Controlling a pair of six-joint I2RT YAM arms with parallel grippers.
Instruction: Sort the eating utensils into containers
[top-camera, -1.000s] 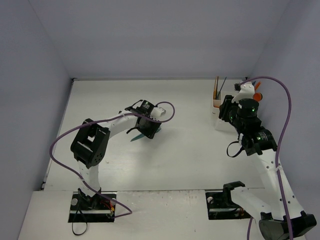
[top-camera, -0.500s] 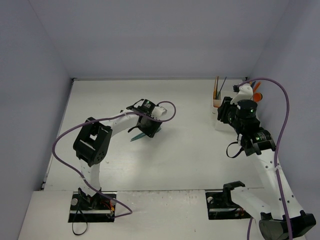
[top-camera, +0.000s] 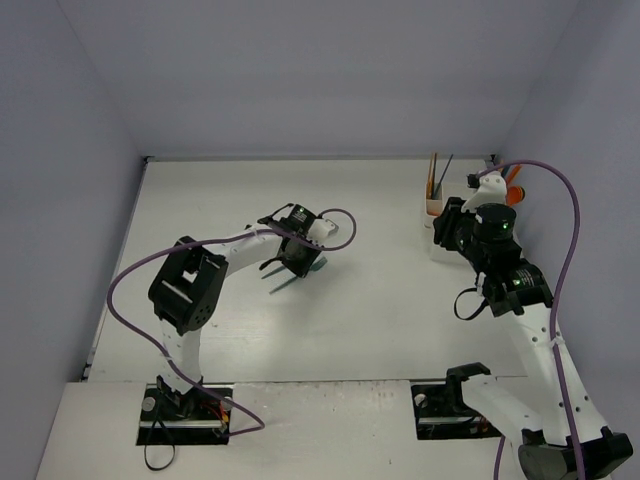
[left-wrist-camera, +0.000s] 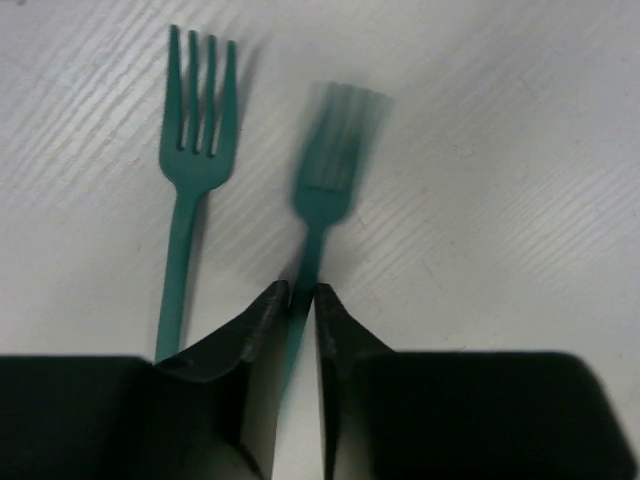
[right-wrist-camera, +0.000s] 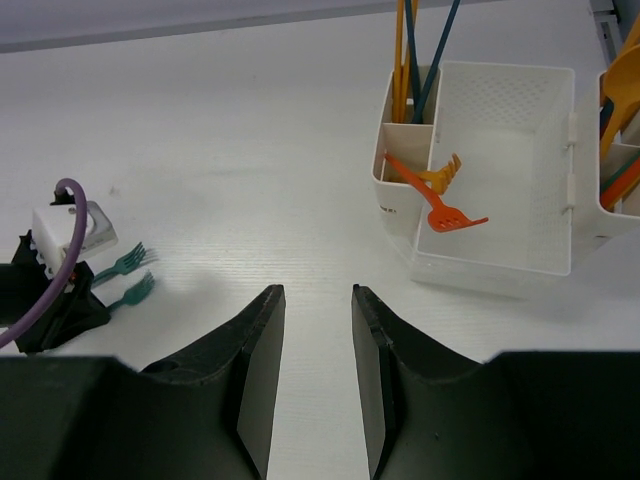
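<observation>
- White table, pale walls on three sides.
- Left gripper: a moment ago its jaws stood wider; now they are pressed onto the handle of a teal fork.
- The fork's tines point away from the wrist and show blurred, so it is probably shifting or starting to lift.
- I judge the pick as made, with the carry to the holder left to do.
- Second fork lies flat just beside the held one, on its left in the wrist view, untouched.
- Right gripper: jaws spread, nothing between them, hovering near the holder.
- The holder is well apart from the left gripper, at the table's far right; orange forks already lie in it.
</observation>
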